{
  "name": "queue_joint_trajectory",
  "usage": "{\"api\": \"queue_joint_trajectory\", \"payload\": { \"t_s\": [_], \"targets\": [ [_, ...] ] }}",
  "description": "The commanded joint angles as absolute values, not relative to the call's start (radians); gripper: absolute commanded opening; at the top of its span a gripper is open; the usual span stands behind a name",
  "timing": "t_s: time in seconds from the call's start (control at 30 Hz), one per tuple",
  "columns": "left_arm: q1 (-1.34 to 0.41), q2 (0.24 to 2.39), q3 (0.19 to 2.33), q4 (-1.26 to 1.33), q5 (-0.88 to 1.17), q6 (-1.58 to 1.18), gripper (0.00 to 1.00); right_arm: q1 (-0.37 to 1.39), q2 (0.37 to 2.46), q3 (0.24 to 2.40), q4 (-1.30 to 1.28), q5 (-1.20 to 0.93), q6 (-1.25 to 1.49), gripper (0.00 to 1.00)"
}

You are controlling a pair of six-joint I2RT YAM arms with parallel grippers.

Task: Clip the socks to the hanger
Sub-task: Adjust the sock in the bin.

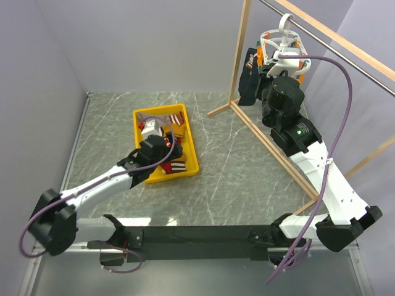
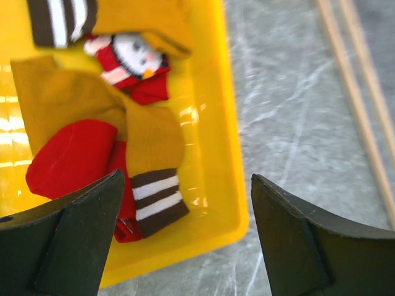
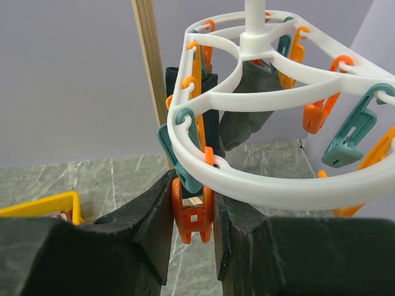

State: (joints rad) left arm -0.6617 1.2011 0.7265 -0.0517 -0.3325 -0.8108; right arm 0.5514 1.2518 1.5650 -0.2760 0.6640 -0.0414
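The white ring hanger (image 3: 284, 179) with orange and teal clips hangs from the metal rod at the back right (image 1: 282, 44). Dark navy socks (image 1: 249, 83) hang clipped on it (image 3: 210, 123). My right gripper (image 3: 192, 213) is shut on an orange clip (image 3: 192, 213) under the outer ring, its fingers pressing both sides. My left gripper (image 2: 185, 228) is open and empty, just above the near corner of the yellow bin (image 2: 216, 154). In the bin lie mustard socks with brown-and-white striped cuffs (image 2: 148, 142) and red socks (image 2: 74, 157), one with a penguin face (image 2: 133, 52).
The wooden frame's upright (image 3: 151, 74) and floor rail (image 1: 271, 148) stand beside the hanger. The yellow bin (image 1: 192, 151) sits left of centre on the grey marble table. Grey walls close in the left, back and right.
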Motion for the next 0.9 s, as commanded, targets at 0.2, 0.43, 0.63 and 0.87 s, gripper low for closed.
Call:
{"api": "queue_joint_trajectory", "payload": {
  "t_s": [0.2, 0.43, 0.63, 0.87],
  "targets": [
    [-0.664, 1.344, 0.747, -0.04, -0.292, -0.934, 0.86, 0.549, 1.238, 1.574, -0.259, 0.655, -0.043, 0.11],
    [-0.664, 1.411, 0.712, 0.038, -0.287, -1.0, 0.76, 0.549, 1.232, 1.569, -0.258, 0.658, -0.048, 0.11],
    [-0.664, 1.48, 0.718, 0.043, -0.339, -1.046, 0.73, 0.548, 1.223, 1.565, -0.255, 0.66, -0.051, 0.11],
    [-0.663, 1.516, 0.727, 0.097, -0.364, -1.078, 0.42, 0.549, 1.226, 1.563, -0.247, 0.663, -0.057, 0.11]
  ]
}}
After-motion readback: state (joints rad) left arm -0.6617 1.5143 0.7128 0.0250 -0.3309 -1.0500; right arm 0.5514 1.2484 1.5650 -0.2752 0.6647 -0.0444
